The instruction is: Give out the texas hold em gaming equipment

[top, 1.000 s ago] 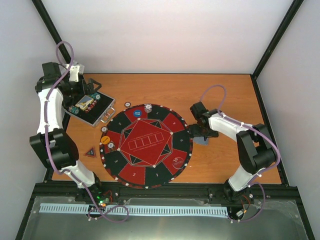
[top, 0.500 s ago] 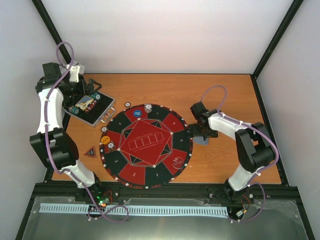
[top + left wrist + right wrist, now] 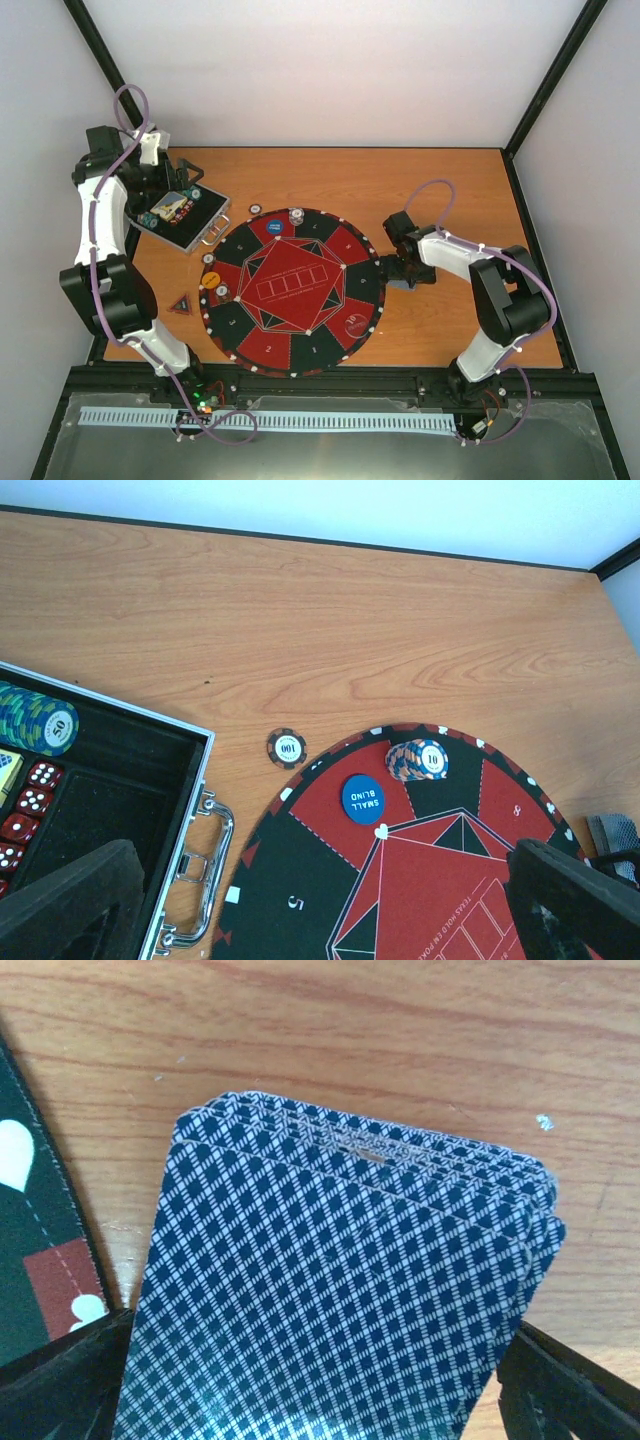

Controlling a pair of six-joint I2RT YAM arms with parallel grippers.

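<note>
A deck of blue-checked cards point(image 3: 340, 1280) lies on the wood just right of the mat and fills the right wrist view. My right gripper point(image 3: 397, 270) is low over it, open, with one finger on either side point(image 3: 315, 1370); the top view hides the deck beneath it. My left gripper point(image 3: 165, 190) hangs open and empty over the case point(image 3: 320, 890). On the mat's far part sit a blue "small blind" button point(image 3: 362, 798) and a blue-orange chip stack point(image 3: 420, 759). A dark chip point(image 3: 287, 747) lies on the wood beside them.
The round red-and-black mat point(image 3: 290, 330) covers the table's middle. The open silver case point(image 3: 205, 232) at far left holds chips point(image 3: 40, 722) and red dice point(image 3: 30, 792). An orange button point(image 3: 211, 279) and a dark triangular marker point(image 3: 181, 304) lie at the mat's left.
My right gripper has moved toward the near side and down over the card deck, covering it in the top view. The left arm has not moved.
</note>
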